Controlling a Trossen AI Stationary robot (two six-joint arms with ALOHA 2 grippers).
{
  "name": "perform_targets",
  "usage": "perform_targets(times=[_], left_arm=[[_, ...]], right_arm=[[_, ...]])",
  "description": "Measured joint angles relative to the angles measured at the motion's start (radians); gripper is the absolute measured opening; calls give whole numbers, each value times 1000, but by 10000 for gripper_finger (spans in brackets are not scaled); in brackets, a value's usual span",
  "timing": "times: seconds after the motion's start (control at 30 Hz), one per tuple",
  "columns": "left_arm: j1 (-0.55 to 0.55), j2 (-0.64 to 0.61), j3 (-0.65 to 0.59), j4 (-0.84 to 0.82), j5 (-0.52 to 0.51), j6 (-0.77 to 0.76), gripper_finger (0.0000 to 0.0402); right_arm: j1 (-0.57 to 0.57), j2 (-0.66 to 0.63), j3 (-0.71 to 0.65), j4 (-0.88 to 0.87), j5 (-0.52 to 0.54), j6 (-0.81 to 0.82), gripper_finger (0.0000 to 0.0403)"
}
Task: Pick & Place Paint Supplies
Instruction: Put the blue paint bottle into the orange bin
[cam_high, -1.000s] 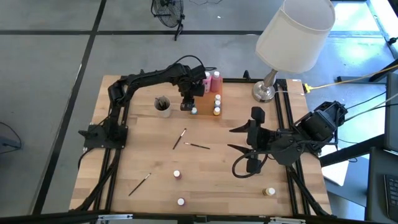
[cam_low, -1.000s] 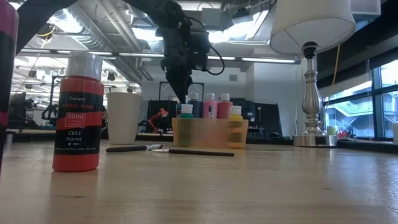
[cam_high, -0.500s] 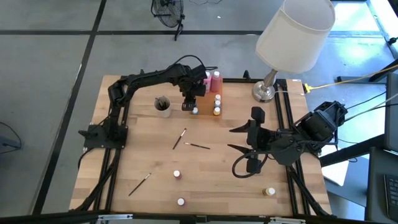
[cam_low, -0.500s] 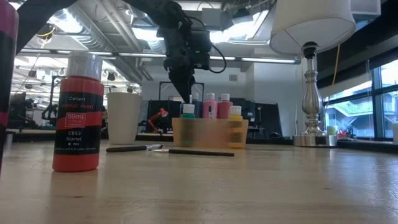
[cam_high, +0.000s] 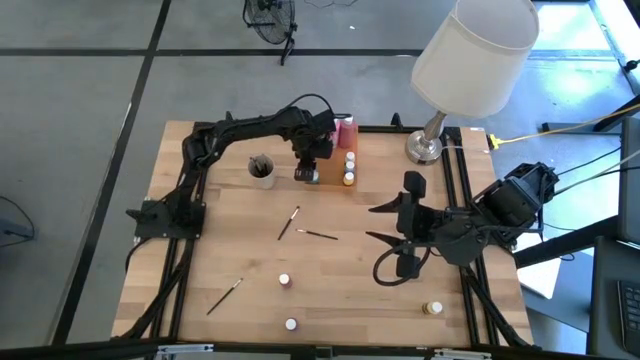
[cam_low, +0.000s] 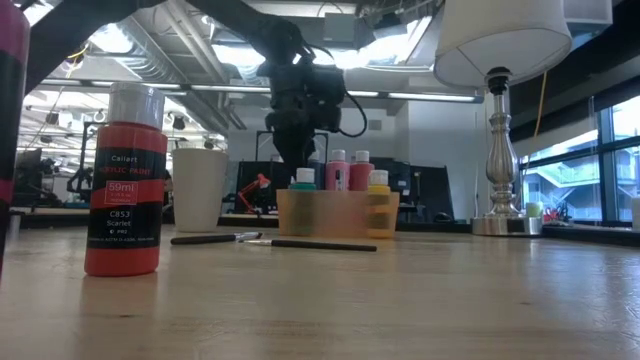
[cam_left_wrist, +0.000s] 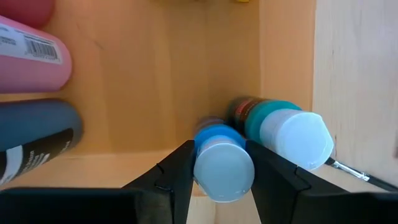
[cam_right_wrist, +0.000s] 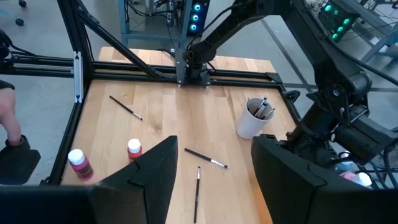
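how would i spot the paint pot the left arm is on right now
Find the lamp at the table's far edge, then the orange tray beside it. The left end effector straddles a blue pot inside the tray; its neighbour is teal.

Overhead camera looks straight down on the whole bench (cam_high: 330, 290). A low camera sights level across it toward the orange tray (cam_low: 338, 212), also seen from above. The left wrist camera sits close over that tray; the right wrist camera faces across the bench from farther back.
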Motion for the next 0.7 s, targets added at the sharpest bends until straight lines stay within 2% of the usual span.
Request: perform_targets(times=[0.47,0.7], left_arm=[[-1,5,-1,-3,3,-76,134],[-1,6,-2,-18,6,-43,143]], right_arm=[[-1,0,0,-4,1,4,208],[-2,0,0,-5,1,4,208]])
